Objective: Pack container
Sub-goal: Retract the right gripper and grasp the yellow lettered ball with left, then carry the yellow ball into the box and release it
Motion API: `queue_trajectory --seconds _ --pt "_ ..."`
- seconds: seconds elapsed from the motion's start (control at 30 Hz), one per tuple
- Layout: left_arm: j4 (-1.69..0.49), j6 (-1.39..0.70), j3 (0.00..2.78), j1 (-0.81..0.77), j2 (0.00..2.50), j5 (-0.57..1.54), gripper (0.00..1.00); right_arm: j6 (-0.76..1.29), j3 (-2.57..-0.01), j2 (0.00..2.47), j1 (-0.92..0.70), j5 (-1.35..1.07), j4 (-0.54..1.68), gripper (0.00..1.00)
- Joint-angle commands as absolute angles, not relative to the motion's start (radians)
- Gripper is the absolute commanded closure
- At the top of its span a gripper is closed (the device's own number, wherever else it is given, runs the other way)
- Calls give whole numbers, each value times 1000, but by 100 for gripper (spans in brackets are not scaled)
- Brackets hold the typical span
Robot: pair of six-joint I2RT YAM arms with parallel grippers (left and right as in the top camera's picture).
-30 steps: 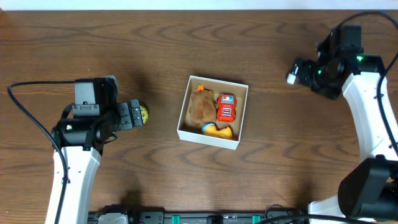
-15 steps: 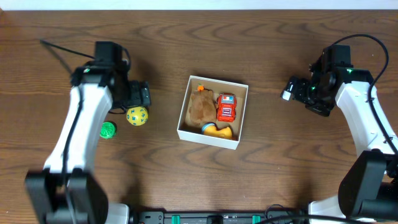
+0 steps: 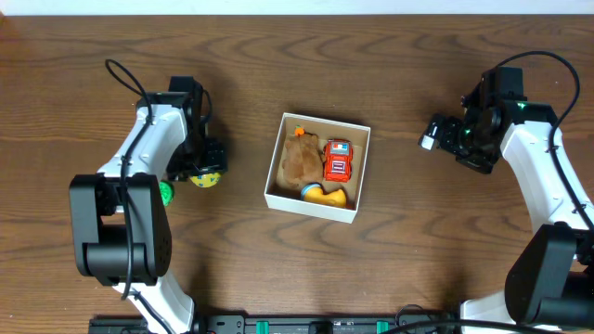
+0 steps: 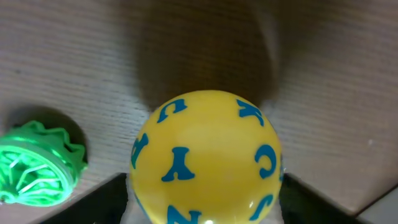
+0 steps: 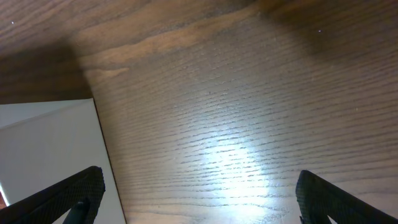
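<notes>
The counter (image 3: 390,269) is dark wood with bold grain, smooth, with a soft sheen under the light. The container (image 3: 311,208) is matt cardboard, white outside and raw brown within. The yellow ball (image 4: 205,158) looks like smooth, glossy plastic. The green toy (image 4: 37,165) is ribbed and shiny.

Left fingers (image 4: 102,202) now straddle the yellow ball (image 4: 205,155).

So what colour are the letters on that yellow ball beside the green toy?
Blue, printed all over the yellow ball; the left wrist view shows them best.
</notes>
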State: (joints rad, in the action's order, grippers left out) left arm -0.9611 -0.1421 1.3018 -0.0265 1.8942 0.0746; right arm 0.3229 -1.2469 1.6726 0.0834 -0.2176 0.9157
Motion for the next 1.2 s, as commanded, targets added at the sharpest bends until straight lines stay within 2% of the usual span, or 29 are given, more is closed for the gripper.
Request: queue_trajectory --seconds 0.0,0.03,0.1,0.27,0.5,0.73,0.97,1.17 --pt "-963 -144 1307 -26 1897 75 46 336 -1241 1661 91 -229 916 1" --pt "-964 -144 1307 -26 1897 75 52 336 -1241 1661 91 -229 915 1" --pt "-964 -144 1307 -26 1895 75 57 336 -1241 1661 91 -229 916 1" --pt "-997 -144 1341 -26 1871 75 61 336 -1241 1661 91 -229 916 1" --pt "-1148 -143 1589 -109 1747 75 69 336 -1241 1661 91 -228 910 1" --pt "-1106 -144 1666 -333 1626 75 69 336 -1241 1661 91 -228 908 1" --pt "-1116 -144 1606 -546 1678 75 69 336 -1241 1661 91 -228 908 1" --pt "-1118 -144 1540 -626 1773 75 70 336 -1241 1661 91 -229 910 1"
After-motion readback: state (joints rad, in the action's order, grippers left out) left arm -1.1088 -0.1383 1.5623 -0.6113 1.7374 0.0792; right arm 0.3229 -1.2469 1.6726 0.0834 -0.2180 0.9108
